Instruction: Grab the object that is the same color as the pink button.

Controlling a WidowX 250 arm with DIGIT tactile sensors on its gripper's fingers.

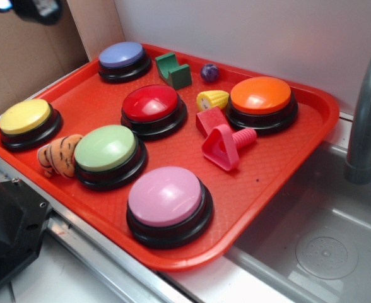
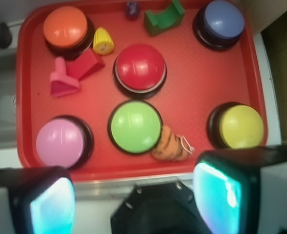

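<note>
The claw [image 2: 133, 195] hangs wide open above the tray's [image 2: 26, 97] near edge; it should travel forward-left to the bolt [image 2: 63, 80], gripping the ribbed shaft, clear of the red block [image 2: 87, 63].

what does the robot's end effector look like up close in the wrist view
In the wrist view, the end effector shows two chunky black fingers at the bottom of the frame, each with a glossy face that glows cyan-teal. Between them sits a black angular mount. In the exterior view only a blurred black part of the arm shows at the top left corner. No cables or markings are visible.
</note>
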